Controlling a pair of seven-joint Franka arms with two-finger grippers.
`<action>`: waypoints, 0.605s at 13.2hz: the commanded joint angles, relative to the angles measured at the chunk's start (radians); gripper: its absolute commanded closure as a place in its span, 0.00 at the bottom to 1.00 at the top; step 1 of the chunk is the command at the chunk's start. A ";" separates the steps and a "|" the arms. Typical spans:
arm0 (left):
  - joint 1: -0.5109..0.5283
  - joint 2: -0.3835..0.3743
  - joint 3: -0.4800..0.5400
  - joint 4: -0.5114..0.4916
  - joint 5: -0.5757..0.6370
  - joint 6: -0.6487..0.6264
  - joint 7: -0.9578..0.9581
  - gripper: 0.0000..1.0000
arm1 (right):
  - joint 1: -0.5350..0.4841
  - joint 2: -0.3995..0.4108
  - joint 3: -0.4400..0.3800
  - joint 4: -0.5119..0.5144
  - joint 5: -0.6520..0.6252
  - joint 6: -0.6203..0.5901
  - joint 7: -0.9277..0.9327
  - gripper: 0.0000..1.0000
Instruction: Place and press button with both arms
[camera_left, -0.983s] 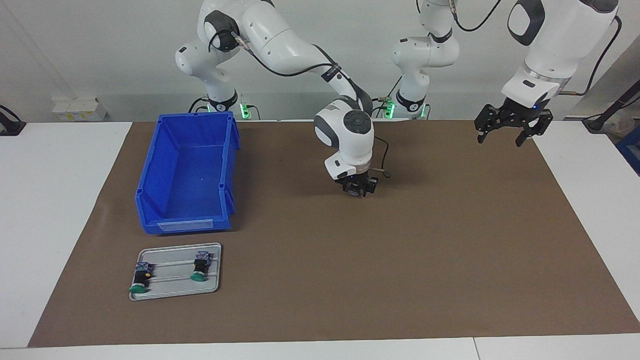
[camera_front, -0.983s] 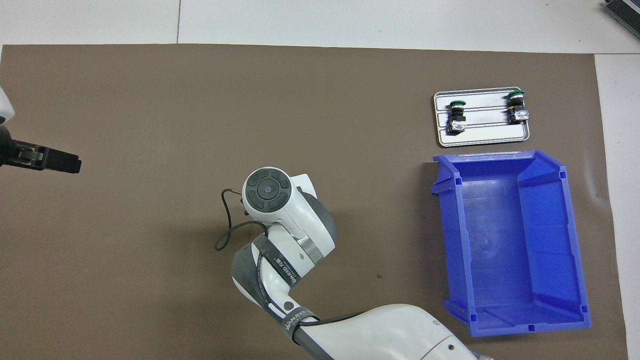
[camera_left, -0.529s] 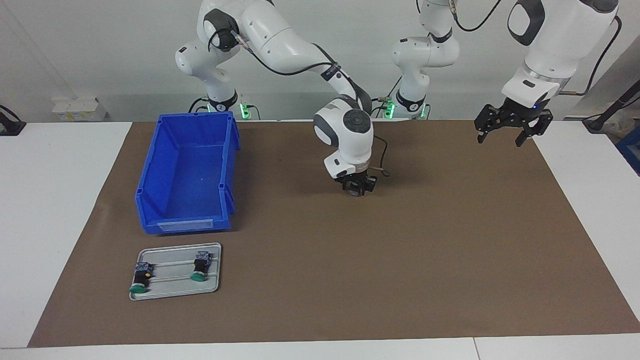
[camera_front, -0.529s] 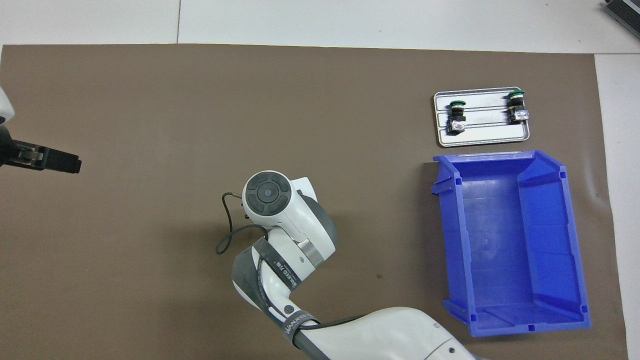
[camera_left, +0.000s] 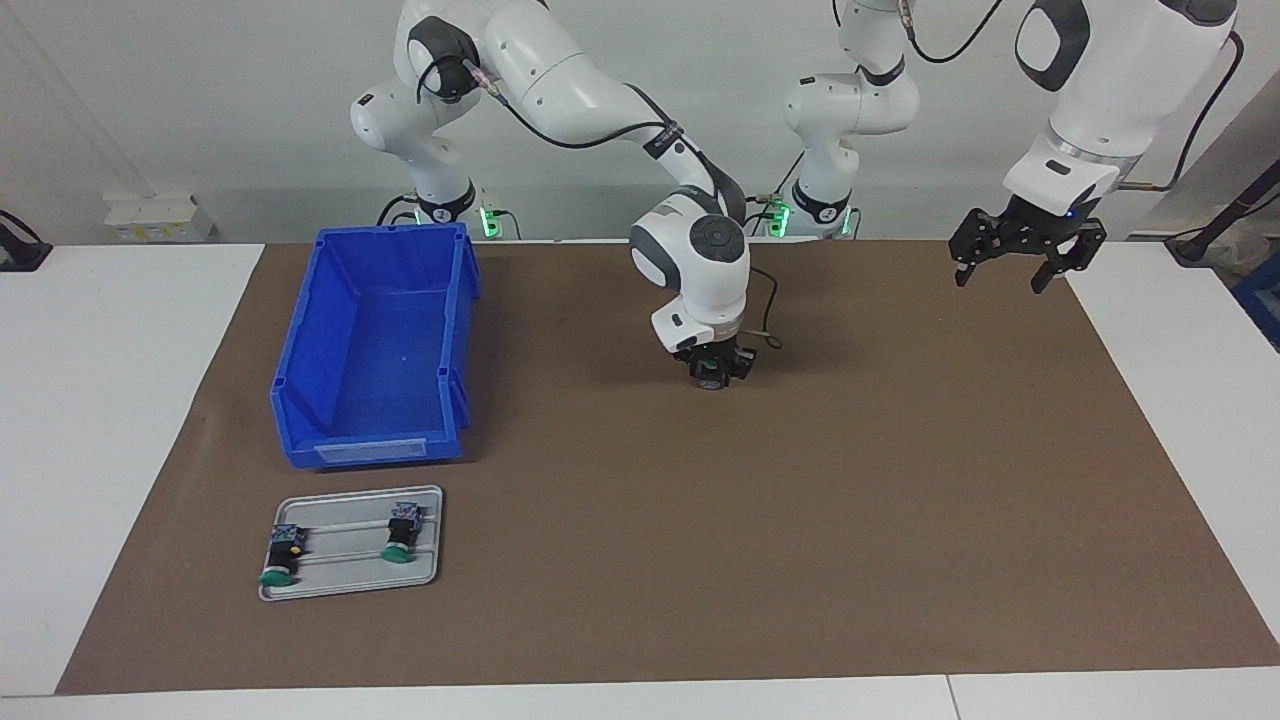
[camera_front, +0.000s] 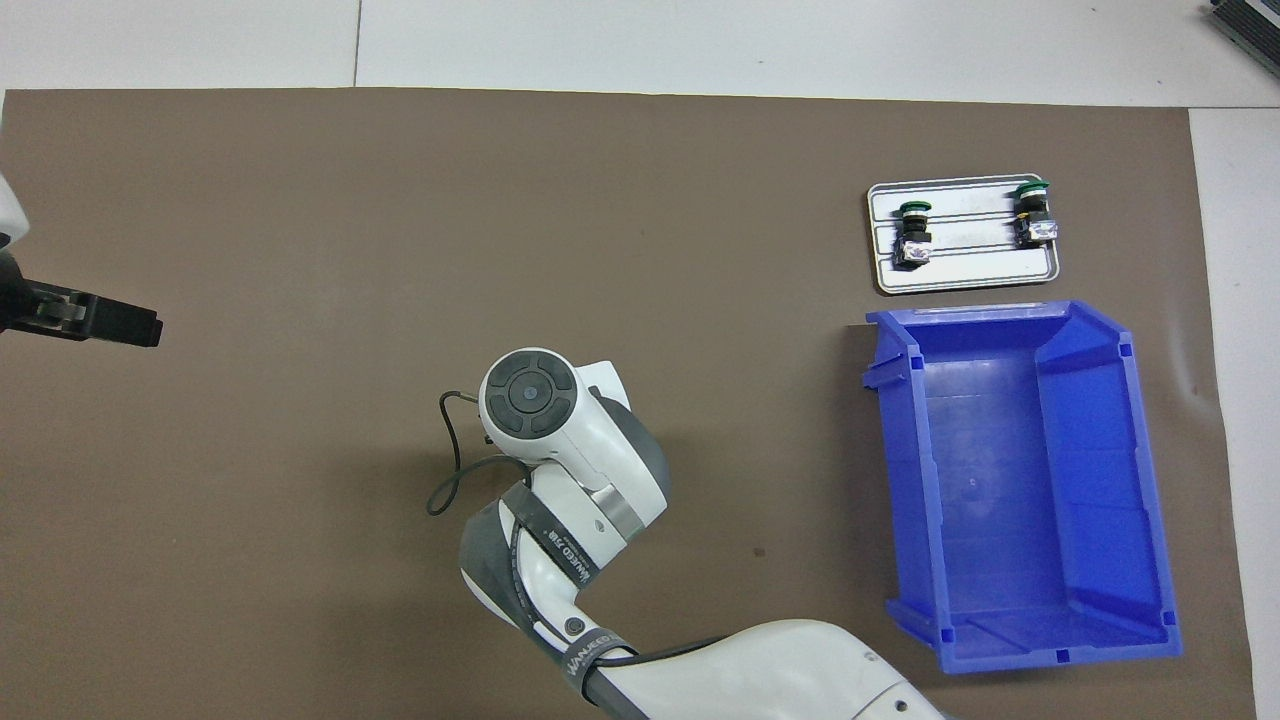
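The button (camera_left: 400, 535) lies on its side on a grey metal tray (camera_left: 345, 570), its green cap pointing away from the robots; in the overhead view the button (camera_front: 912, 236) sits on the tray (camera_front: 975, 265). Beside it lies a like button with a yellow spot (camera_left: 284, 548). My right gripper (camera_left: 712, 378) points down just above the middle of the brown mat, far from the tray. From above, its white wrist (camera_front: 530, 395) hides it. My left gripper (camera_left: 1003, 277) waits open and raised over the left arm's end of the mat, its tip (camera_front: 110, 325) showing from above.
An empty blue bin (camera_left: 370, 330) stands on the mat between the tray and the robots, seen from above as the bin (camera_front: 1010, 480). The brown mat (camera_left: 800, 560) covers most of the white table.
The right arm's wrist and gripper have drifted slightly toward the robots over the middle of the mat. The left arm, buttons, tray and bin have not moved.
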 joint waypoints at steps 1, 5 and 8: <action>0.012 -0.031 -0.010 -0.038 0.012 0.014 -0.005 0.00 | -0.007 -0.027 0.014 -0.052 0.022 0.022 0.007 0.44; 0.012 -0.032 -0.010 -0.038 0.012 0.014 -0.005 0.00 | -0.008 -0.028 0.014 -0.053 0.022 0.024 0.011 0.60; 0.012 -0.032 -0.010 -0.038 0.012 0.014 -0.005 0.00 | -0.010 -0.027 0.014 -0.052 0.052 0.027 0.013 0.77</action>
